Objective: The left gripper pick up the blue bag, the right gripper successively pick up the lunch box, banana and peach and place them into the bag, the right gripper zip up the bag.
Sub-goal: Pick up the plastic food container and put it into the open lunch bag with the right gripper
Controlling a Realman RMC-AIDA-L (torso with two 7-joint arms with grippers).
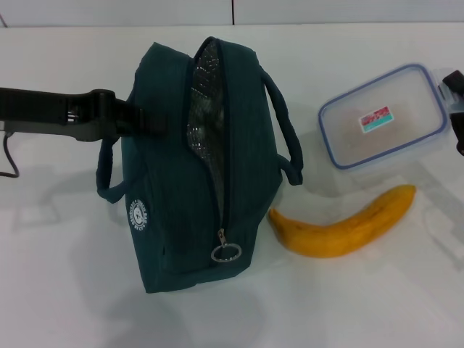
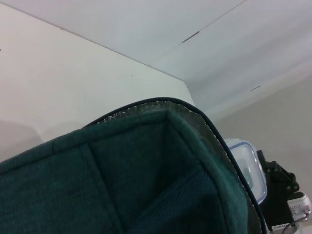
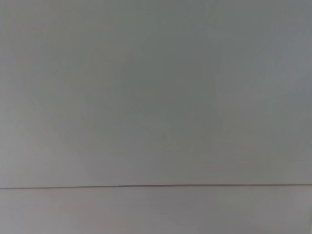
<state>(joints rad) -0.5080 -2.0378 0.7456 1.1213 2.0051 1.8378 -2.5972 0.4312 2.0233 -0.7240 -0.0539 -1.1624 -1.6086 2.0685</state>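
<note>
The blue bag (image 1: 196,167) stood on the white table (image 1: 58,290), zip partly open. The left gripper (image 1: 134,119) pressed its side; whether it gripped, I could not tell. The banana (image 1: 344,223) lay beside it, and the right gripper (image 1: 455,109) held the lunch box above the table. The box looked light, rigid and slick: best pinched across its blue rim.

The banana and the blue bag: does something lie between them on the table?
No. In the head view only bare white table separates the banana from the blue bag.
</note>
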